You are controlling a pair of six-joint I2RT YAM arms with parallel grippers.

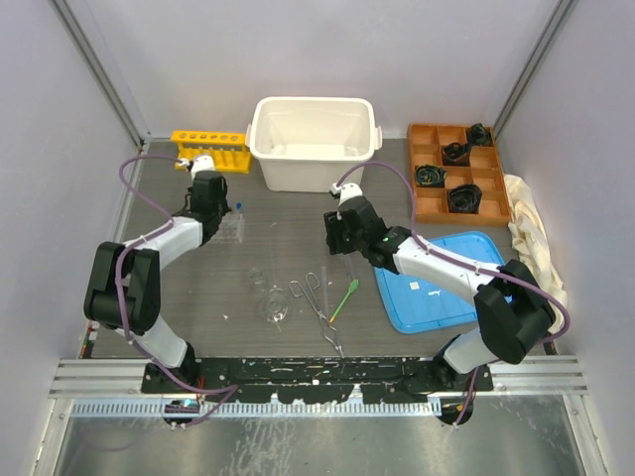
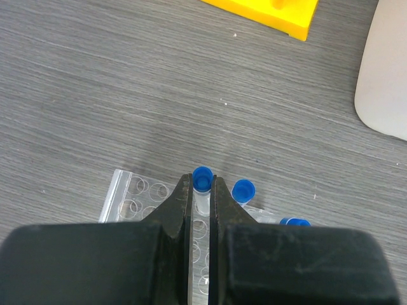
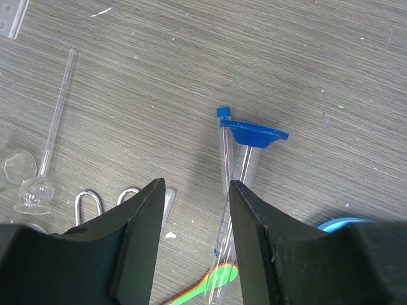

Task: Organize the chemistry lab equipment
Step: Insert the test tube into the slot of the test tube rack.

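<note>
At rack [image 2: 127, 197], L jaws pinch tube [image 2: 202, 180]; R jaws half-open over cyl [image 3: 253, 133].

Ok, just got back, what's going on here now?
The left gripper is shut on a blue-capped clear test tube above the clear plastic rack; whether it is seated cannot be told. The right gripper hangs open over the blue-based clear cylinder lying on the grey table. The metal tongs and green spatula lie loose.
</note>
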